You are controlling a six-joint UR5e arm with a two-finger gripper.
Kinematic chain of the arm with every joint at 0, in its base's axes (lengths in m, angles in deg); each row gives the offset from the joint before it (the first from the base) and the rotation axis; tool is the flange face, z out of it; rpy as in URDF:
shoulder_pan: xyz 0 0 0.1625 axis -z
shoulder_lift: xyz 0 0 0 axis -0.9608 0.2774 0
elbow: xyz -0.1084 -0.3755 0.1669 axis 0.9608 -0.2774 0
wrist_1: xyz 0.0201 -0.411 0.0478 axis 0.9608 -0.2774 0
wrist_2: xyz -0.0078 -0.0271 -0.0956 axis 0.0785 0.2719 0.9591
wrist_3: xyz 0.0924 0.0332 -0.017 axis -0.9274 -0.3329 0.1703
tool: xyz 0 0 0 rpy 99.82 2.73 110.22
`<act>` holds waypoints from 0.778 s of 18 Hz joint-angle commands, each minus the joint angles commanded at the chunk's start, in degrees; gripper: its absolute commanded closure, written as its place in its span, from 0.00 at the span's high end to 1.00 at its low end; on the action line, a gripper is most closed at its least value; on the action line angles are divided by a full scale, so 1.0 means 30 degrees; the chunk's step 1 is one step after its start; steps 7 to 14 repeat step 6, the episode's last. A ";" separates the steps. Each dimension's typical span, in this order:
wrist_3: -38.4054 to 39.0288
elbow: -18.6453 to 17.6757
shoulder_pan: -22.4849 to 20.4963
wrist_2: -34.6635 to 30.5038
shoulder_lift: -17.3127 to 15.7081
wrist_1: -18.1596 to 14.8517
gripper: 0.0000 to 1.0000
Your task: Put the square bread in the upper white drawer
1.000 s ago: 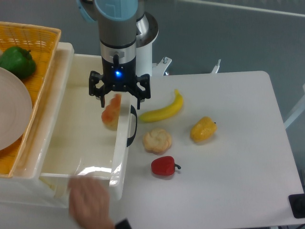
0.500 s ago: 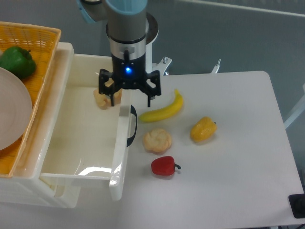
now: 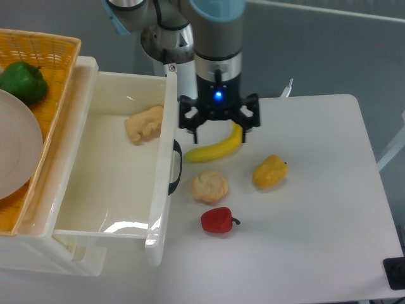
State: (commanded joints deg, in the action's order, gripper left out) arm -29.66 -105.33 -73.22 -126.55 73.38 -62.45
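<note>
Bread dropped, tool moved off over worktop.
Pale beige lumpy square bread [image 3: 144, 124] now lies inside glossy white plastic drawer [image 3: 106, 233]; tool [image 3: 219, 134] open, empty, task looks done.

A white desk [image 3: 316, 253] with rounded corners fills the lower right of the frame. A grey-blue floor [image 3: 329, 57] occupies the upper right. A pale line crosses its upper edge. Lighting is even and diffuse.

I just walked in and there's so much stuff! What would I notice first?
Probably the robot's black gripper with its blue light, hanging open over the yellow banana on the table. Beside it, the big white drawer stands open, with a pale piece of bread lying inside.
</note>
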 joint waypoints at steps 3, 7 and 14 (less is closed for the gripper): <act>-0.1088 -0.0206 -0.0880 0.0059 0.0000 0.0029 1.00; -0.1822 -0.0206 -0.1496 0.0117 0.0408 0.0059 1.00; -0.1822 -0.0206 -0.1496 0.0117 0.0408 0.0059 1.00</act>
